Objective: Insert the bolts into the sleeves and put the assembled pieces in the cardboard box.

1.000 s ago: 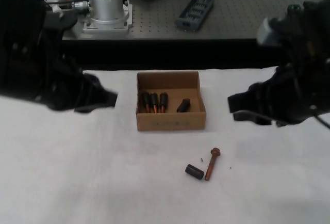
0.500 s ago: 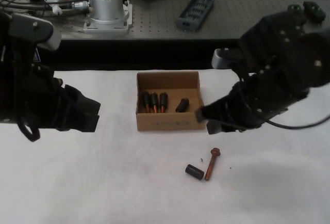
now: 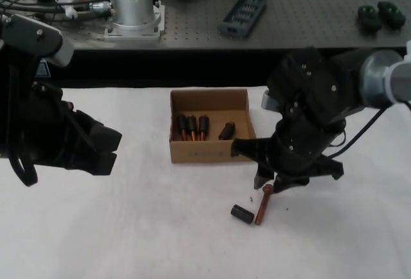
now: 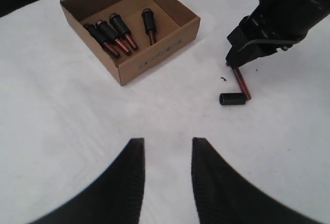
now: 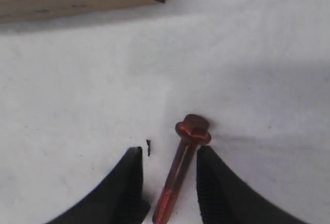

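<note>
A copper-coloured bolt [image 3: 261, 206] lies on the white cloth in front of the cardboard box [image 3: 212, 153], with a loose black sleeve [image 3: 242, 214] beside its tip. My right gripper [image 3: 268, 184] hangs open just over the bolt's head. In the right wrist view the bolt [image 5: 181, 170] lies between the two fingers of the right gripper [image 5: 169, 153]. Off to the left and away from the parts, my left gripper [image 4: 166, 141] stands open with nothing in it. Its view shows the box [image 4: 154, 59], the bolt [image 4: 241, 83] and the sleeve [image 4: 232, 99]. Inside the box lie several assembled pieces [image 3: 192, 126].
A tiny dark speck [image 5: 148, 148] lies on the cloth by the bolt. Behind the cloth, a dark perforated bench carries a metal post base [image 3: 131, 9] and a blue holder [image 3: 243, 13]. The cloth is bare around the left arm [image 3: 51, 131].
The right arm has swung in from the right edge and come down over the bolt. The left arm has drawn back a little to the left.
</note>
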